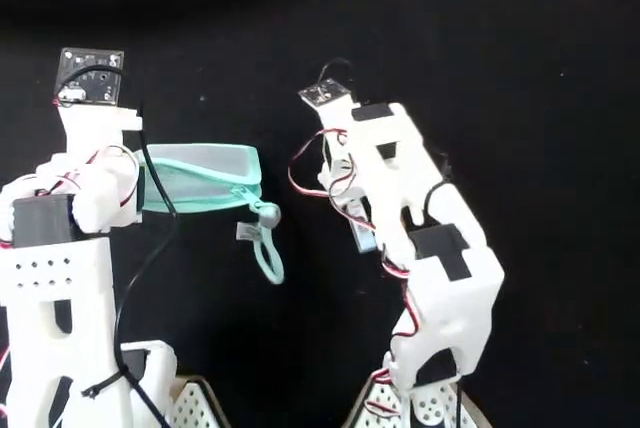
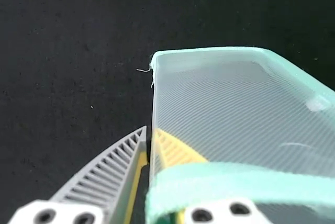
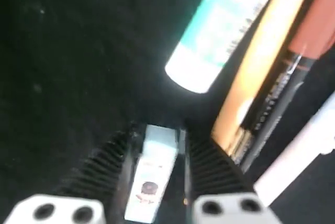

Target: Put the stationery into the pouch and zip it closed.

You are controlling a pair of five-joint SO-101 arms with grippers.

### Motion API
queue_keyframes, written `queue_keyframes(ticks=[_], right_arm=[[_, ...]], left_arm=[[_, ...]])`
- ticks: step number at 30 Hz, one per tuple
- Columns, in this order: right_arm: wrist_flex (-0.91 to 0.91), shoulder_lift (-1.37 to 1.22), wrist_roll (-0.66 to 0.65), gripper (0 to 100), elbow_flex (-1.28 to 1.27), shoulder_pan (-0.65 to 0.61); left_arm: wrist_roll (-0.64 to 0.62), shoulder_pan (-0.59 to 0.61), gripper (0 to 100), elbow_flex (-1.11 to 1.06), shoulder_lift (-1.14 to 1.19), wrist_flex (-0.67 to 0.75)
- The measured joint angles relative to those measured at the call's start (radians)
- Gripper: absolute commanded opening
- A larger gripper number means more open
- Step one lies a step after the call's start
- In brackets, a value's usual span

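The black, matte cloth-covered counter takes up almost the whole high view; its far edge is cut off by clutter along the top of the frame.

The left arm, made of white blocky plastic, rises in the lower left and runs off the bottom edge; the right arm slants from bottom centre toward the middle, and its shell covers most of its own tip.

The pouch lies left of centre in the high view, just beside the left arm; it is a long box of see-through mesh edged in mint-green tape, and its near end is hidden behind that arm.

The left end effector is closed on the pouch's end wall; a grey ribbed finger sits outside, and a yellow one shows dimly through the mesh.

In the upper right of the right wrist view lie a white-and-teal tube, an orange pen, a brown pen and a white pen; all are blurred and cut off at the frame edge.

The right end effector has its black ribbed fingers drawn in narrowly around a small pale-blue block; the block's label is too blurred to make out.

A mint loop hangs from the zip at the pouch's right end, and a small white tag lies beside it.
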State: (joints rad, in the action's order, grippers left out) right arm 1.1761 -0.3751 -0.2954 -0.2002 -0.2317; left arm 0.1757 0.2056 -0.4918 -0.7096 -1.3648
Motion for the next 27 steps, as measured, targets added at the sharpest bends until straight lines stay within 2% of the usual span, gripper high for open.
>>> queue_keyframes(ticks=[15, 19, 24, 27], right_arm=[[0.034, 0.212, -0.018, 1.3, -0.152, -0.006], [0.005, 0.279, -0.064, 2.0, -0.244, -0.066], [-0.003, 0.256, -0.097, 19.4, -0.259, -0.120], [0.026, 0.187, -0.101, 16.5, -0.244, -0.126]], left_arm=[[0.000, 0.000, 3, 0.000, 0.000, 0.000], [0.000, 0.000, 3, 0.000, 0.000, 0.000], [0.000, 0.000, 3, 0.000, 0.000, 0.000], [0.000, 0.000, 3, 0.000, 0.000, 0.000]])
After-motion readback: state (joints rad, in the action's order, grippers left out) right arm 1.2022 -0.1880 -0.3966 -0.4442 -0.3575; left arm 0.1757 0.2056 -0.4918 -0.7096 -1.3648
